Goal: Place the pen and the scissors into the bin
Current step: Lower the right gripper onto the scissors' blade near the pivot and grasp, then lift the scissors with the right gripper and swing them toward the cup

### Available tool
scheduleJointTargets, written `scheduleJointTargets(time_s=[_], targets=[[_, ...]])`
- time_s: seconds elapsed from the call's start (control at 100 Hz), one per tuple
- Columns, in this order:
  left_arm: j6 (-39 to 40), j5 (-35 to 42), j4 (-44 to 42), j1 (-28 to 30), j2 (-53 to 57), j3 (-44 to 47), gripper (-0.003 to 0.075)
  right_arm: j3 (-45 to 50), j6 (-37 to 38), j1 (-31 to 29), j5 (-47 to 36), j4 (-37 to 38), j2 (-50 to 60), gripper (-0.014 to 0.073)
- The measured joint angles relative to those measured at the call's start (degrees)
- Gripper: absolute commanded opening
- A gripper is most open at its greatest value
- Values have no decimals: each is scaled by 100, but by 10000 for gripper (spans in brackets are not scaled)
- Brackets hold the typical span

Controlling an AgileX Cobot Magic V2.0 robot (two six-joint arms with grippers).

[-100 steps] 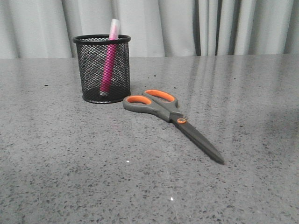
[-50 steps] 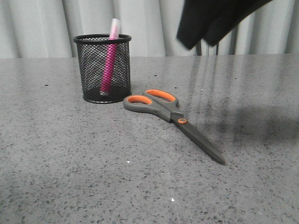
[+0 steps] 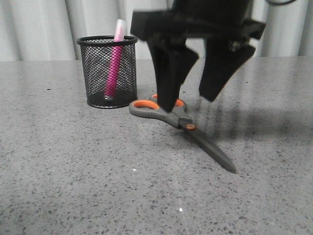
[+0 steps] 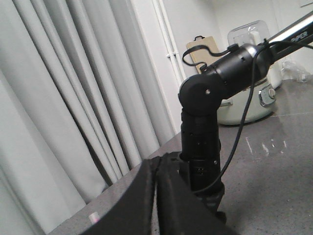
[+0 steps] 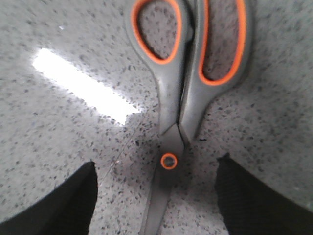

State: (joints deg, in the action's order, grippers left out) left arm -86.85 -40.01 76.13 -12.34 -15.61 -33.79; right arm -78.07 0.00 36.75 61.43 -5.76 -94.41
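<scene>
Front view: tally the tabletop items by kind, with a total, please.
Pens: 1, the pink pen, standing in the cup.
Scissors: 1, the grey-and-orange scissors, flat on the table.
Mesh cups: 1, the black wire-mesh pen cup.
Total: 3.

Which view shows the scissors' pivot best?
Right wrist view: the orange pivot sits centred between the open right end effector's fingers, unobstructed. Front view shows the scissors whole but the pivot small, handles partly behind the end effector. Left wrist view shows no scissors.
</scene>
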Motion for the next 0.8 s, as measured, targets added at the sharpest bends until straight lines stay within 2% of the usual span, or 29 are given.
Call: scheduleJointTargets(time_s=[0.45,0.71,0.8], targets=[[0,0,-130,-367,0,0,-19,-61,690,0,-411,345,-607,451],[0,0,-208,-461,0,0,-19,-63,890,0,-784,576,-668,239],[0,-10,-218,-461,0,38,-19,-73,909,0,-809,607,-691,87]])
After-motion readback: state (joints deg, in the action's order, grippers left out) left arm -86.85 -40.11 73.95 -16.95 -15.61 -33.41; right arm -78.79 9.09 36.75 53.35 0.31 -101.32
